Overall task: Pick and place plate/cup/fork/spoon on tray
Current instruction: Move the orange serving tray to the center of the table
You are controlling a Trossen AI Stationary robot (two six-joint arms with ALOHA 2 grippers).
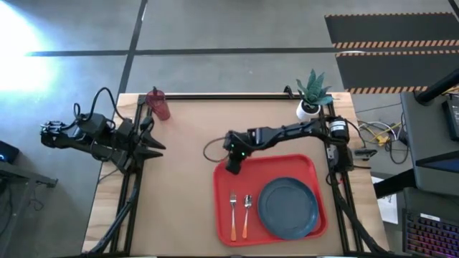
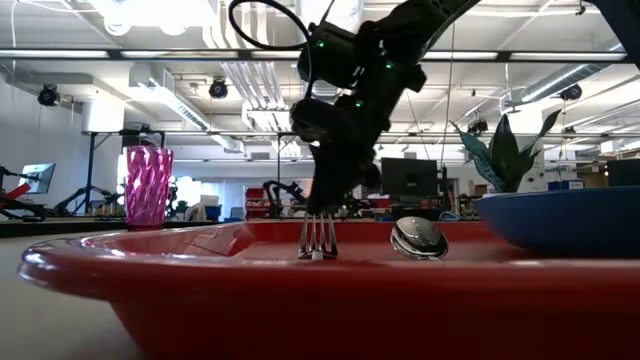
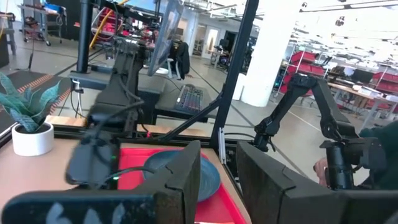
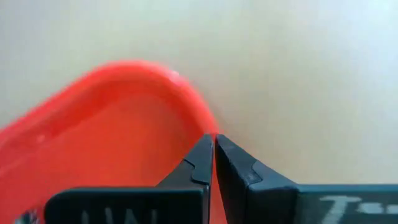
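The red tray [image 1: 269, 166] lies at the table's near right. On it lie the dark blue-grey plate [image 1: 288, 208], the fork [image 1: 232, 206] and the spoon [image 1: 247, 212], side by side left of the plate. The low view shows the fork's tines [image 2: 317, 238] and the spoon's bowl [image 2: 418, 238]. The dark red cup [image 1: 159, 104] stands upright at the table's far left, also in the low view [image 2: 147, 186]. My right gripper [image 1: 233, 168] is shut, pointing down at the tray's far left corner [image 4: 186, 93]. My left gripper [image 1: 153, 147] is open and empty at the table's left edge. My right gripper's shut fingertips [image 4: 205, 152] stand right at the tray's rim [image 4: 208, 121], beside its far left corner, coming from above. I cannot tell whether they touch the rim.
A white pot with a green plant [image 1: 312, 97] stands at the table's far right corner. A bare stretch of tabletop [image 1: 186, 179] lies between the tray and my left arm. The room beyond holds racks, desks and another robot arm [image 3: 311, 106].
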